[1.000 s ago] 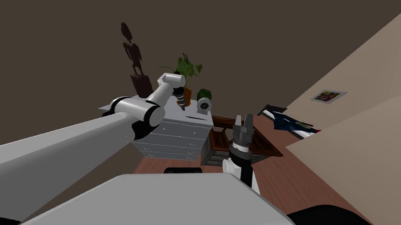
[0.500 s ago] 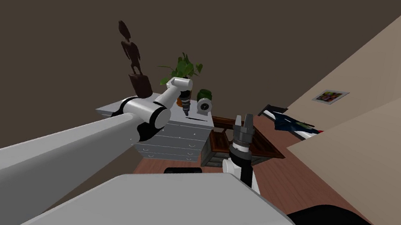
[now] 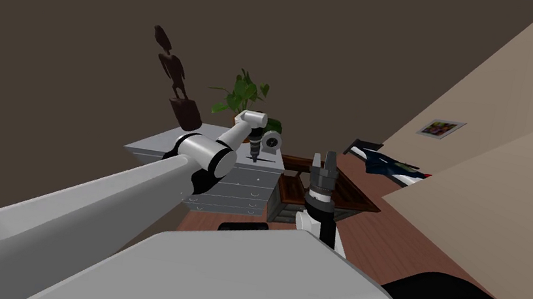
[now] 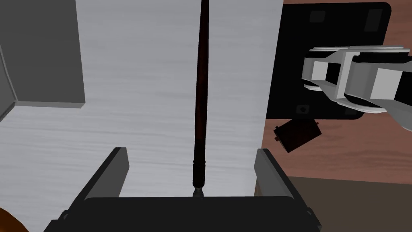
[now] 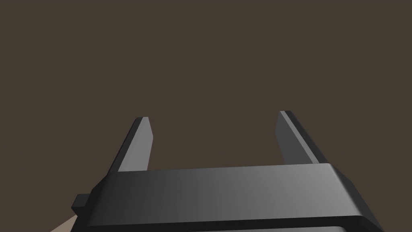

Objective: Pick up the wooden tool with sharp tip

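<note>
Lining up the grasp: my left claw [image 4: 192, 150], blades apart, straddles the dark slender tool [image 4: 201, 80] on the white dresser [image 4: 141, 100], near the head view's centre. Next, I judge, lower and clamp.

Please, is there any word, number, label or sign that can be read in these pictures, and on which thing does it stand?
No text can be read anywhere.
Small clock on the grey dresser: face too small to read any numbers.
Framed picture on the wall: coloured patches, no legible words.
Dark slender tool on the dresser top: no marking shows.
</note>
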Controlling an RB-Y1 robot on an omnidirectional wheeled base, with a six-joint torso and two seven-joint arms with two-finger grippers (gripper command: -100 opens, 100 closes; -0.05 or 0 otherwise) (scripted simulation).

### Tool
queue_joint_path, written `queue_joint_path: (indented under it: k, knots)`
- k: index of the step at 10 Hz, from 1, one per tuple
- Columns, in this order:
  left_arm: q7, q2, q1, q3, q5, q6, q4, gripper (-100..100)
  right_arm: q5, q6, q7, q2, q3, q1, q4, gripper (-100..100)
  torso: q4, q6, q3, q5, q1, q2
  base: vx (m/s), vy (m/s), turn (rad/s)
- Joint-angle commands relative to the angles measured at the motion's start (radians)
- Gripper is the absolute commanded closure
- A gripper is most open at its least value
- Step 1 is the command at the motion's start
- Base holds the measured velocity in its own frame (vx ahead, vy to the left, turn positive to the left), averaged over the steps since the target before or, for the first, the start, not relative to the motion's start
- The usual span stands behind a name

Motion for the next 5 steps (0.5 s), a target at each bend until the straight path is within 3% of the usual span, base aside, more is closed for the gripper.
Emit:
queue_joint_path:
  k: [1, 2, 3, 5]
  knots:
    - [0.000, 0.000, 0.000, 0.000, 0.000, 0.000, 0.000, -100, 0.000, 0.000, 0.000, 0.000, 0.000, 0.000, 0.000, 0, 0.000, 0.000, 0.000, 0.000, 0.000, 0.000, 0.000, 0.000, 0.000]
    - [0.002, -0.002, 0.002, -0.001, 0.000, 0.006, -0.005, 0, 0.000, 0.000, 0.000, 0.000, 0.000, 0.000, 0.000, 0, 0.000, 0.000, 0.000, 0.000, 0.001, 0.000, 0.000, 0.000, 0.000]
    - [-0.005, 0.006, 0.024, -0.003, -0.004, -0.023, 0.007, -100, 0.000, 0.000, 0.000, 0.000, 0.000, 0.000, 0.000, 0, 0.000, 0.000, 0.000, 0.000, 0.001, 0.000, -0.008, -0.010, -0.104]
    - [-0.011, 0.012, 0.043, -0.005, -0.008, -0.046, 0.015, -100, 0.000, 0.000, 0.000, 0.000, 0.000, 0.000, 0.000, 0, 0.000, 0.000, 0.001, 0.000, 0.000, 0.001, -0.014, -0.014, -0.055]
